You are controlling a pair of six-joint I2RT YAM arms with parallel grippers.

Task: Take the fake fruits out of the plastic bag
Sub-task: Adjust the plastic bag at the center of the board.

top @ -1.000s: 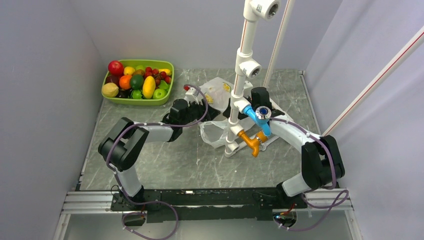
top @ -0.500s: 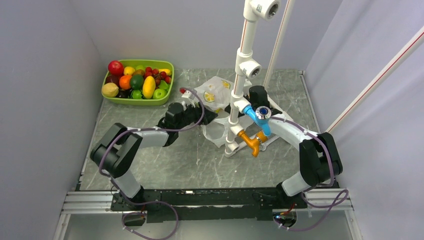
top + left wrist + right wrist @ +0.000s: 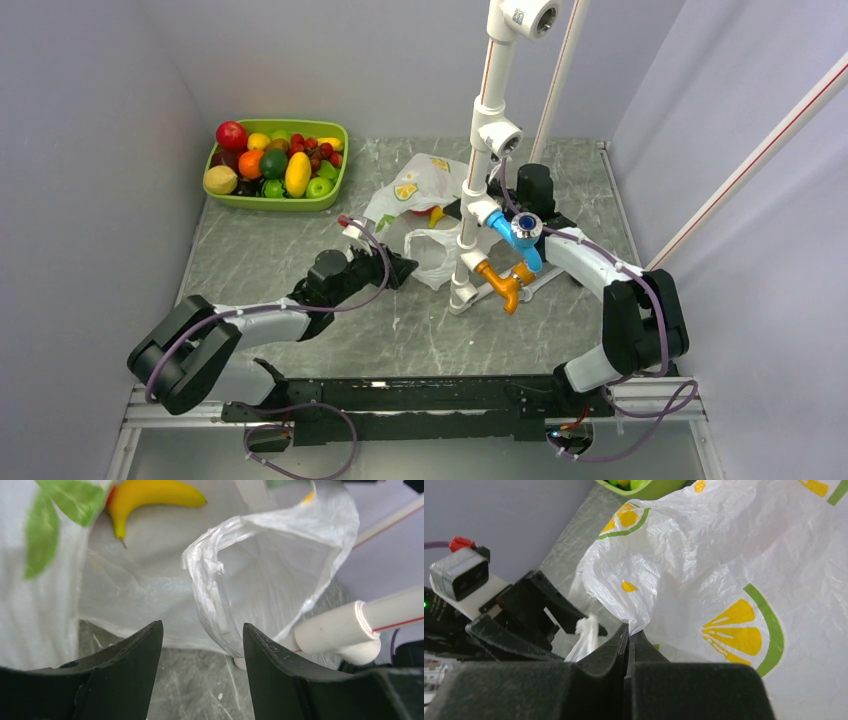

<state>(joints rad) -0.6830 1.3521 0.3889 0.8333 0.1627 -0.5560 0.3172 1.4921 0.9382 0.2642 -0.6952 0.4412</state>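
Observation:
The plastic bag point(image 3: 415, 185), white with lemon slices, lies crumpled at mid-table. My right gripper point(image 3: 629, 630) is shut on a fold of the bag point(image 3: 704, 575) and holds it up; in the top view the pipe stand mostly hides it. A yellow banana point(image 3: 150, 492) lies at the bag's mouth, a bit of red beside it, and shows as a yellow tip point(image 3: 436, 213) from above. The bag's loop handle point(image 3: 212, 575) hangs just ahead of my left gripper point(image 3: 202, 625), which is open and empty. My left gripper point(image 3: 398, 268) is held well above the table, left of the bag.
A lime-green tray point(image 3: 330, 195) of mixed fruit stands at the back left. A white pipe stand point(image 3: 480, 150) with blue and orange fittings rises right beside the bag, and one of its pipes point(image 3: 345, 625) lies close to my left fingers. Walls enclose the table.
My left arm has drawn back toward the near left, away from the bag. My right gripper has shut on the bag and pulled it up and back.

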